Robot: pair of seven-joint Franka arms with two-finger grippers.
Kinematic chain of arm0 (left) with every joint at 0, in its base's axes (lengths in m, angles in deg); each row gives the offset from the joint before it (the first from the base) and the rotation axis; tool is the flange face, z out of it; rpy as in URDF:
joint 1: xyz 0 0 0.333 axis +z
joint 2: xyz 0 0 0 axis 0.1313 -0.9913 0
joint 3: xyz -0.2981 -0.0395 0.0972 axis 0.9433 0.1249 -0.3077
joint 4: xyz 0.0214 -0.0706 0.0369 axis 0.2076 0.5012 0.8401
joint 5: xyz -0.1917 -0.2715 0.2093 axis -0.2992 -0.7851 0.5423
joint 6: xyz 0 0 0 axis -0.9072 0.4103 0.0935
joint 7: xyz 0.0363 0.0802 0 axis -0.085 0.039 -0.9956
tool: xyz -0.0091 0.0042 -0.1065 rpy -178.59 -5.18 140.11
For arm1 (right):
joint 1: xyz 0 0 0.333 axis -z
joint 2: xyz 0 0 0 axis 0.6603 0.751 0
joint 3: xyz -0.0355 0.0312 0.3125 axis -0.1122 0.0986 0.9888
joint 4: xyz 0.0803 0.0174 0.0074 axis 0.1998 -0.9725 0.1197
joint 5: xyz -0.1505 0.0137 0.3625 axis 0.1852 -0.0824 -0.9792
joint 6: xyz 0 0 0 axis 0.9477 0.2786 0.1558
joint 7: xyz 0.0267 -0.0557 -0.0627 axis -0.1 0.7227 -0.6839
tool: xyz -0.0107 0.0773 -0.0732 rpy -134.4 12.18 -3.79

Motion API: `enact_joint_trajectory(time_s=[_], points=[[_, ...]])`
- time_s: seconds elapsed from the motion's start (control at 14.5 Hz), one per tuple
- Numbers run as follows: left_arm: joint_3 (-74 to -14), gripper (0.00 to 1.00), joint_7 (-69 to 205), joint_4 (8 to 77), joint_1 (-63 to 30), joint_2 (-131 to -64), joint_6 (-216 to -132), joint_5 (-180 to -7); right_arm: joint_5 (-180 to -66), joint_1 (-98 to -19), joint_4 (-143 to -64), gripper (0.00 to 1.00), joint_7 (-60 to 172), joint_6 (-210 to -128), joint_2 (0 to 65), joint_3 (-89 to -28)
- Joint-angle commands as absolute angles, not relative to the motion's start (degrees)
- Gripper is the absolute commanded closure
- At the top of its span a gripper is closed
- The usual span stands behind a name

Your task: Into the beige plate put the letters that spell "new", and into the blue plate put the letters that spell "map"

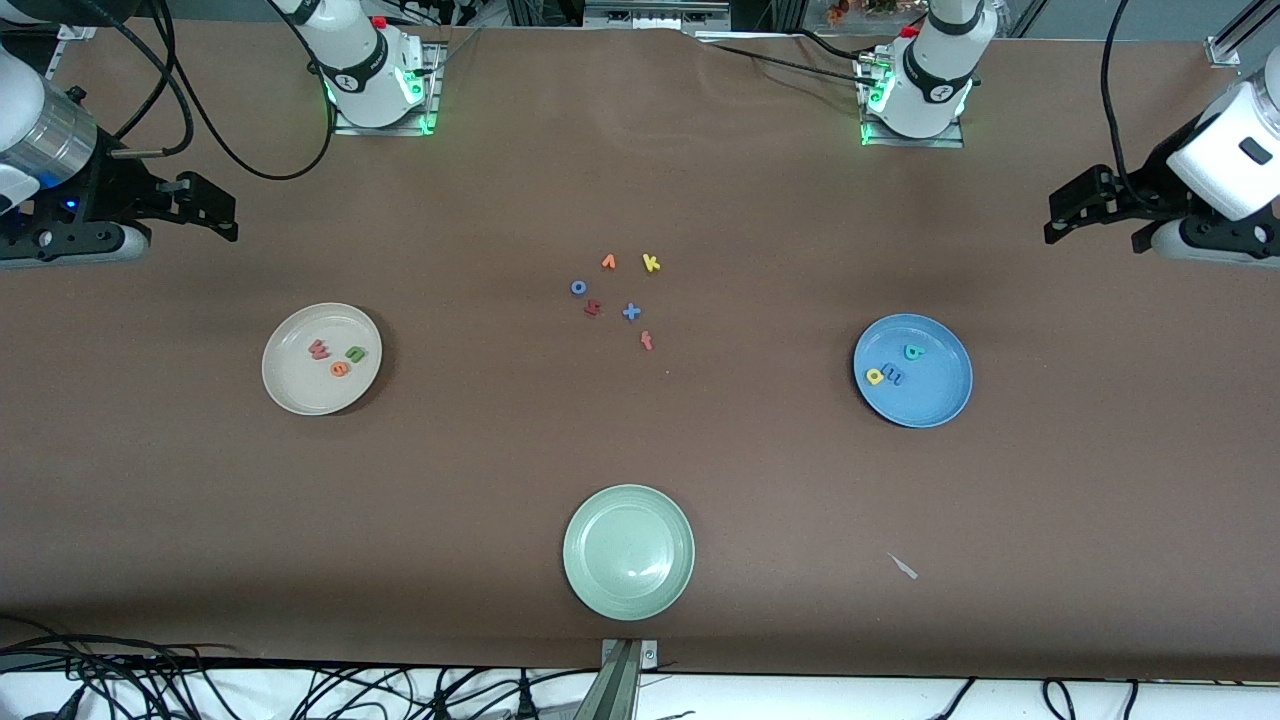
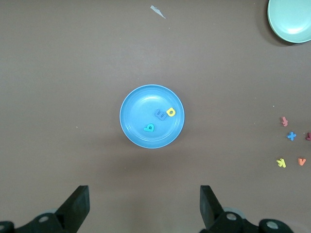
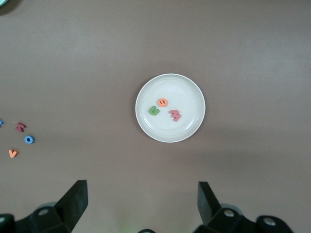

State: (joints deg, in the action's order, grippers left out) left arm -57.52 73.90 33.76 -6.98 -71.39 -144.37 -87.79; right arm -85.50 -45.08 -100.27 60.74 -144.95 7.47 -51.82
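Left gripper (image 2: pixel 145 206) open, empty, up over bare table at its arm's end — round blue plate (image 1: pixel 935 400) holds light blue m (image 1: pixel 895 376), yellow a (image 1: pixel 875 377), teal p (image 1: pixel 913 352). Right gripper (image 3: pixel 141 206) likewise open, waiting at its end — round cream-beige plate (image 1: pixel 290 385) holds green n (image 1: pixel 356 353), orange e (image 1: pixel 339 369), pinkish-red w (image 1: pixel 318 349).

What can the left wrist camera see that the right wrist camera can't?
Only the left wrist view shows the blue plate holding the yellow a, light blue m and teal p. Only the right wrist view shows the beige plate with the green n, orange e and pinkish-red w. Both show the orange v-shaped letter.
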Motion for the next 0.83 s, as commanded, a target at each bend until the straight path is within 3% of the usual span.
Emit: enact_joint_trajectory(time_s=[0.0,0.76], points=[[-58.2,0.00,74.8,36.3,-7.5,-69.2,-145.8,-86.9,-86.5,-44.5,-99.6,0.00,60.3,-144.8,7.6,-51.5],[-58.2,0.00,74.9,35.1,-7.2,-69.8,-145.6,-86.9,-86.5,-44.5,-99.6,0.00,60.3,-144.8,7.6,-51.5]])
